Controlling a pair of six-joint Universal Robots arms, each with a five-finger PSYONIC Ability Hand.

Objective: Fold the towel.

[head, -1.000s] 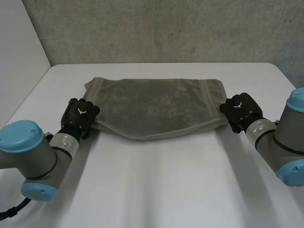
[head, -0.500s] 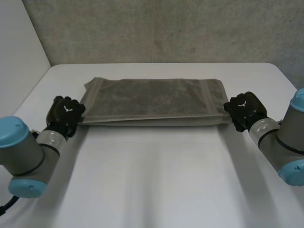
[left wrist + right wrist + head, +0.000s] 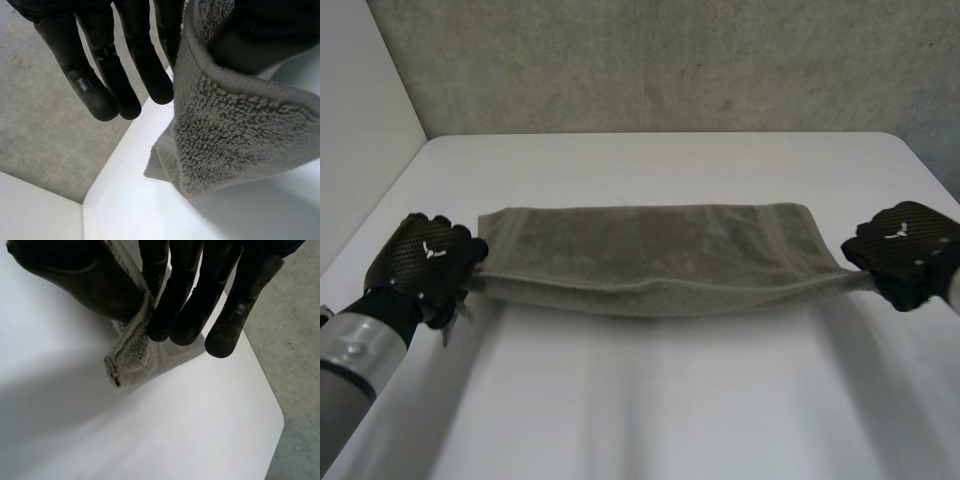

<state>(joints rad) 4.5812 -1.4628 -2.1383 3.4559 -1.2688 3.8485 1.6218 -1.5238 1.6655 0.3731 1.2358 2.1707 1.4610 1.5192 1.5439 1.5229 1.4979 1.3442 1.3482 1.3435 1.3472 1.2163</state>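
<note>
The folded towel (image 3: 650,255) spans mid-desk (image 3: 650,410), left to right. The left hand (image 3: 425,262) pinches its left end, thumb against finger, with the other fingers (image 3: 95,85) straight. The right hand (image 3: 905,250) pinches the right end. The towel's near edge sags, held up clear of the desk.

Folded towel (image 3: 650,255) held between left hand (image 3: 425,262), right hand (image 3: 905,250), over table (image 3: 650,410).

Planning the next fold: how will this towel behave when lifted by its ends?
Probably floppy: the towel, held between the left hand and right hand, sags along its near edge. Likely not slippery: its looped pile looks rough, so pinching fingers should grip well. It seems thick, so folds may round rather than crease.
</note>
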